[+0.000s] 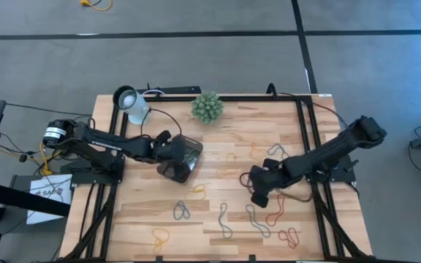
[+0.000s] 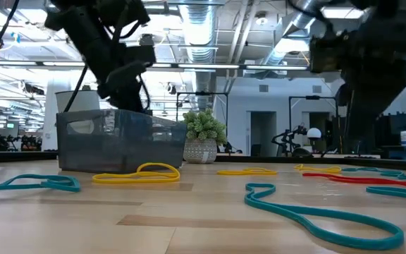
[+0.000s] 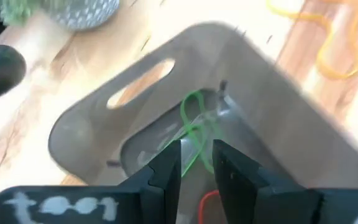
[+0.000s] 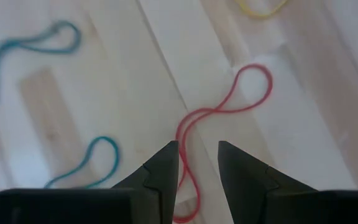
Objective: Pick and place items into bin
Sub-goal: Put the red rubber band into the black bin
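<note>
The bin [image 1: 194, 150] is a dark, smoky tray left of the table's centre, and it also shows in the low view [image 2: 111, 141]. My left gripper [image 1: 174, 155] hovers over it, slightly open. In the left wrist view a green band [image 3: 194, 121] lies inside the bin [image 3: 86, 130] and runs into the gap between my fingertips [image 3: 196, 165]; a red band [image 3: 207, 200] lies below them. My right gripper [image 1: 258, 190] is open above the table's right half. Its fingertips [image 4: 197, 158] stand over one end of a red band [image 4: 253, 93], raised clear of the table. My left gripper stands over the green band [image 3: 188, 155], which runs along the inner side of one finger. I cannot tell whether the fingers touch it.
Several loose bands lie on the near half of the table: teal [image 1: 181, 210], yellow [image 1: 159, 237], red [image 1: 289, 235], teal [image 2: 316, 215] and yellow [image 2: 139, 173]. The spiky green plant ball [image 1: 207, 107] and the white lamp head [image 1: 130, 98] stand at the far edge. Black frame rails run along both sides.
</note>
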